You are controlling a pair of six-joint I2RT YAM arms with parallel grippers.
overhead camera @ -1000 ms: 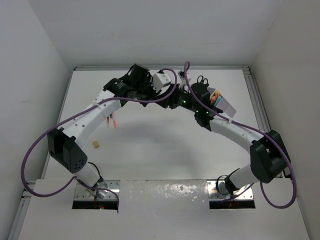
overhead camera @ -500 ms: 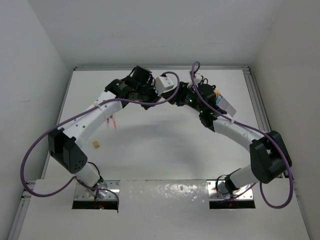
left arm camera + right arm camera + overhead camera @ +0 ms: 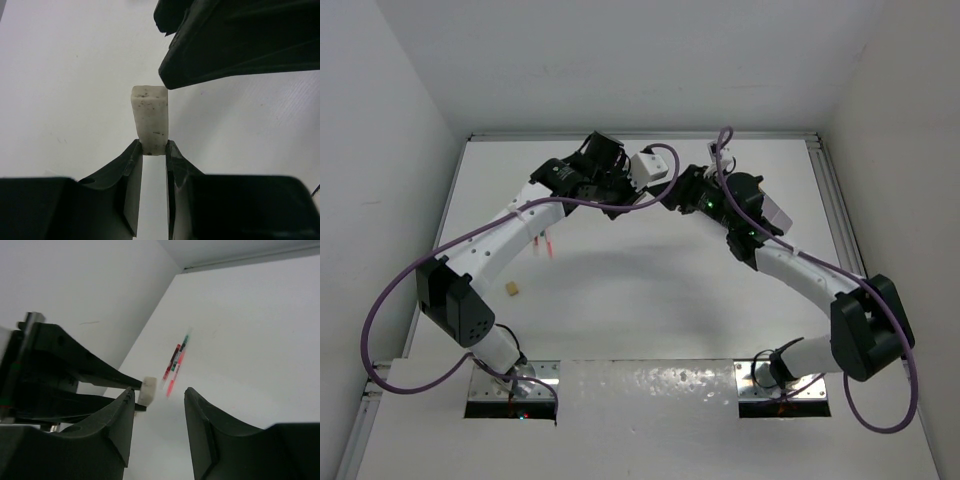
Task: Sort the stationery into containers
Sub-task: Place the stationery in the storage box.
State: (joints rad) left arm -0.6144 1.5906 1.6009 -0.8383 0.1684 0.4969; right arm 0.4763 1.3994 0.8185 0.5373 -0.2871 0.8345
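Right gripper (image 3: 159, 392) drew back, half-open, from the white eraser (image 3: 150, 119) our left gripper (image 3: 152, 146) pinched; handover likely, we judged

**Speckled white, black, red and purple**

The eraser (image 3: 150, 120) is off-white, flecked with tiny dark specks. The jaws are matt black. The pens (image 3: 175, 367) are red with green and black sections. At eight o'clock on the white worktop (image 3: 640, 300) lies a tan block (image 3: 511, 289). The arms (image 3: 510, 235) are white with black joints and purple cables (image 3: 366, 335). At two o'clock, the organiser (image 3: 777, 212) shows white and pale lilac.
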